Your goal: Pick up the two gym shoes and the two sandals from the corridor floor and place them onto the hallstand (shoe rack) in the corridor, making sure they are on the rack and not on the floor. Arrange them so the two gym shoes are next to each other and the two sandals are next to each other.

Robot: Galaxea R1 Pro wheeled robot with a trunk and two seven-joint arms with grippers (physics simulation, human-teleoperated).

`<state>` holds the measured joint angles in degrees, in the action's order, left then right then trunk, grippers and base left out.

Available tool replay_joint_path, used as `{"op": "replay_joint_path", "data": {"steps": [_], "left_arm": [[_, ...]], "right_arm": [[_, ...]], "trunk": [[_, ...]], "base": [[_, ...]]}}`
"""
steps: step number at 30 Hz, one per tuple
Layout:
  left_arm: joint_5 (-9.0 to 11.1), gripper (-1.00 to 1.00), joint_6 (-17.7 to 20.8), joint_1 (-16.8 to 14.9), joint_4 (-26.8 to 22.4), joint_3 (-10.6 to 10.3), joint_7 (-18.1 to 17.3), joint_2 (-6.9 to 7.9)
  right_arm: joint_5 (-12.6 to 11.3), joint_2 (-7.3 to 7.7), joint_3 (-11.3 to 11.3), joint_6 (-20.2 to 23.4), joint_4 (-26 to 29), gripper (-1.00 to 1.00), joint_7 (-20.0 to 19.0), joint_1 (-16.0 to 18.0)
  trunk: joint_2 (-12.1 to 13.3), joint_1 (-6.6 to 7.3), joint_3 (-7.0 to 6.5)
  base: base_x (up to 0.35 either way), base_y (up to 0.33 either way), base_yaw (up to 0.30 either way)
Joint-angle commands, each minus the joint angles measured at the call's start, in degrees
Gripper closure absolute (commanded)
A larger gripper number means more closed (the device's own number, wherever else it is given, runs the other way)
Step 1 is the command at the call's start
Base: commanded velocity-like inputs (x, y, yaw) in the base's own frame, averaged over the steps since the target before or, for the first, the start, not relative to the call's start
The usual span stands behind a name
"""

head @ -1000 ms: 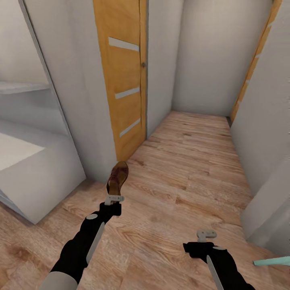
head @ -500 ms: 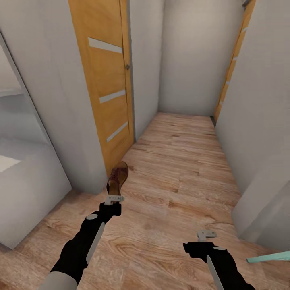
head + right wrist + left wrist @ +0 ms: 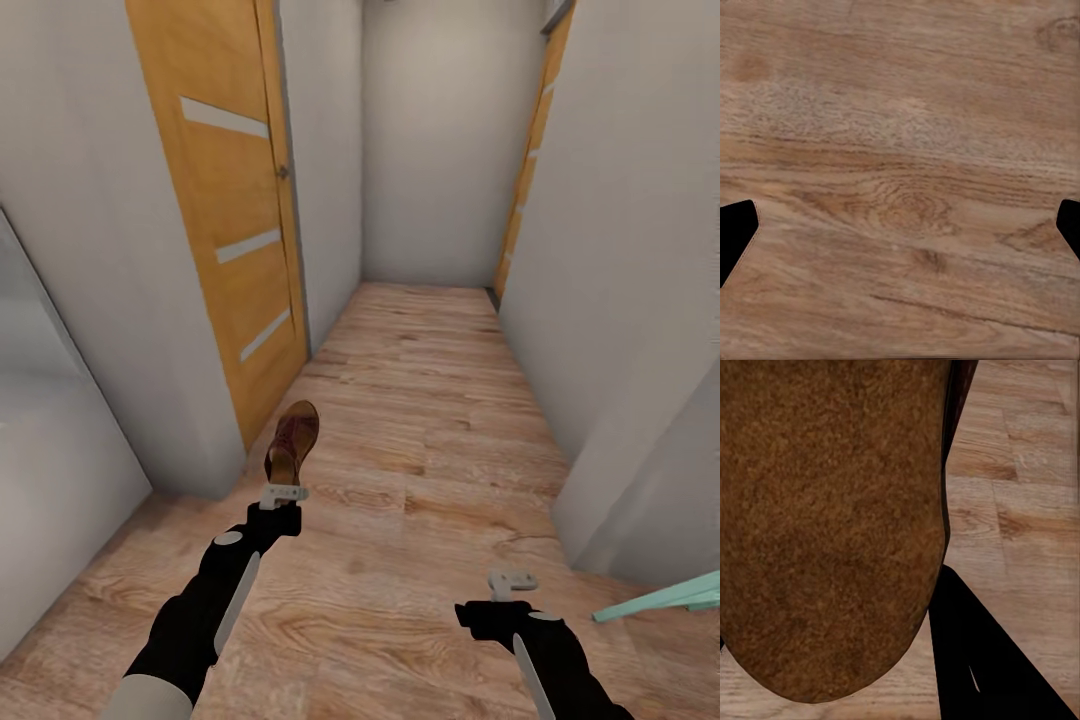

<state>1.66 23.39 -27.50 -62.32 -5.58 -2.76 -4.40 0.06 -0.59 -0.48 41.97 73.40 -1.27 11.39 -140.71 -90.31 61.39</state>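
The view has swung rightward; left pincer [image 3: 284,493] grips a sandal [image 3: 292,440], right pincer [image 3: 513,580] gapes wide.

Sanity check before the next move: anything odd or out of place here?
Nothing stands out. The left gripper holds one sandal above the wood floor; the right gripper is open over bare planks.

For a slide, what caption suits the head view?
Left gripper carries a brown sandal down a wood-floored corridor; right gripper is empty.
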Motion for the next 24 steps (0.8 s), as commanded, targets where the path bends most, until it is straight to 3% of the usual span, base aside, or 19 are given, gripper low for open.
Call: {"op": "replay_joint_path", "data": {"steps": [1,24], "left_arm": [[0.0,1.0,0.34,-0.01,-0.08,0.04,-0.23,0.0],[-0.02,1.0,0.34,-0.01,-0.08,0.04,-0.23,0.0]], "right_arm": [[0.03,-0.03,-0.05,0.31,0.08,-1.0,-0.13,0.03],[0.03,-0.03,-0.05,0.31,0.08,-1.0,-0.13,0.03]], "trunk": [[-0.02,0.01,0.0],[-0.02,0.01,-1.05]], "base": [[0.0,0.306,-0.227],[0.0,0.306,-0.227]]}}
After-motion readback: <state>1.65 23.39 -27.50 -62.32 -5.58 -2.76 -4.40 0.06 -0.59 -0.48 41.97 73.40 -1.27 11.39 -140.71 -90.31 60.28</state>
